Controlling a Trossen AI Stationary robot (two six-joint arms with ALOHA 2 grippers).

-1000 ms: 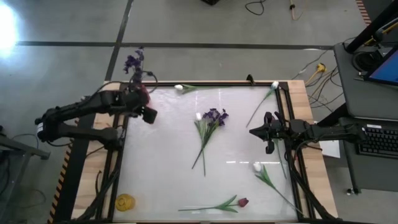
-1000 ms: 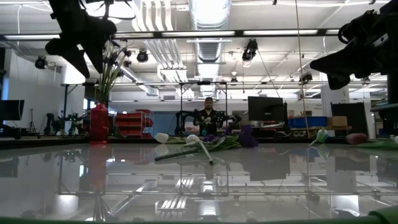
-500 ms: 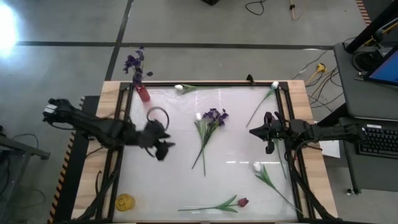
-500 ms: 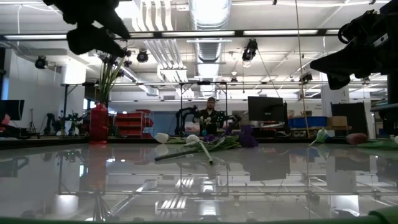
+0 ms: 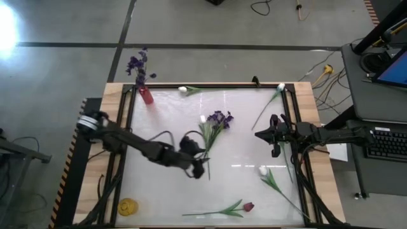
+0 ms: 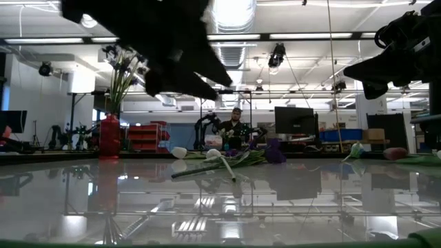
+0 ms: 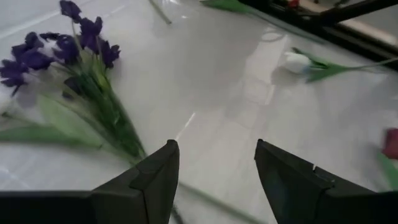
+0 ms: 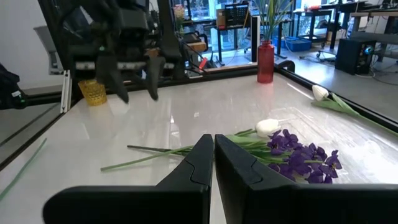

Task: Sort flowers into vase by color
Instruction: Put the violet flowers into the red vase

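**High view: left gripper hovering by the purple stems**

High view is showing the left gripper (image 5: 198, 166) reaching across the table (image 5: 165, 191) with jaws apart and empty, sitting just at 8 o'clock of the purple bunch (image 5: 213, 130), near its stem ends. The right gripper (image 5: 266, 135) is waiting at 3 o'clock, jaws pressed together, holding nothing. 1 red tulip (image 5: 238, 207) is lying at 6 o'clock. White buds are lying at 12 (image 5: 184, 90), 1 (image 5: 280, 86) and 4 o'clock (image 5: 263, 170). The red vase (image 5: 145, 95) is standing at 11 o'clock, holding purple flowers.
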